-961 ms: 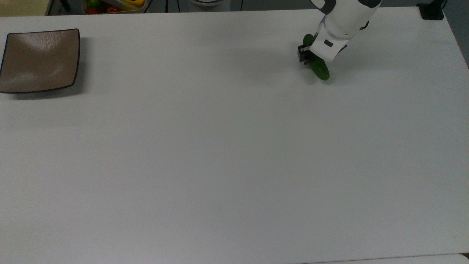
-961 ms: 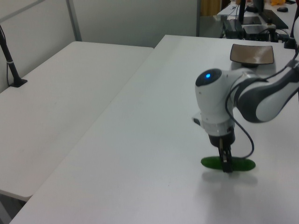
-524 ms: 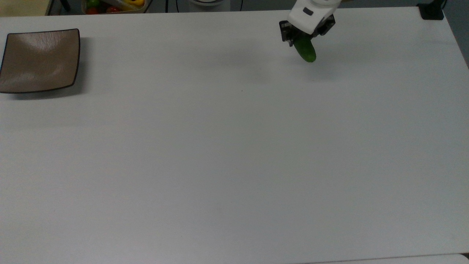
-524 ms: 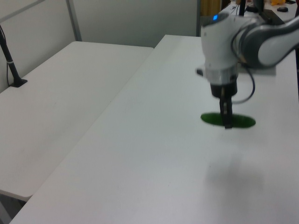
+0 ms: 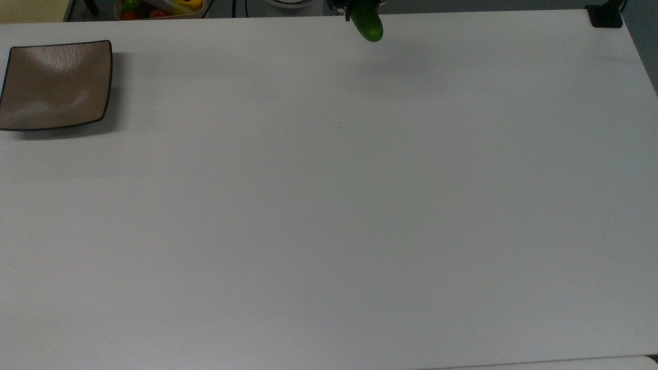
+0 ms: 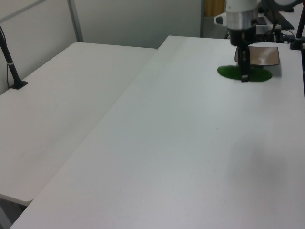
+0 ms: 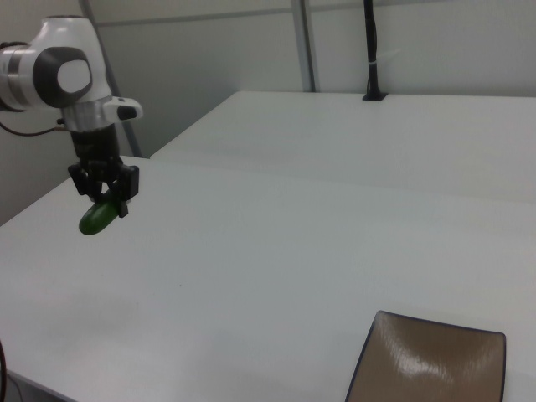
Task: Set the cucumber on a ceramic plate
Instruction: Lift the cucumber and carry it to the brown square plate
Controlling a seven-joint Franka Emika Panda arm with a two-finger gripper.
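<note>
Carrying step: the end effector (image 7: 104, 194) holds the cucumber (image 7: 98, 216) above the desk (image 5: 329, 205) (well clear). Next, travel toward the top view's left to the plate (image 5: 56, 85).

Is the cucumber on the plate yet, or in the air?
In the air. The gripper holds the cucumber above the table; the plate sits empty, far off.

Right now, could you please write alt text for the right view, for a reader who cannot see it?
A white robot arm's gripper holds a dark green cucumber in the air above a white table, at the right view's left. A square brown ceramic plate sits empty on the table at the lower right.
</note>
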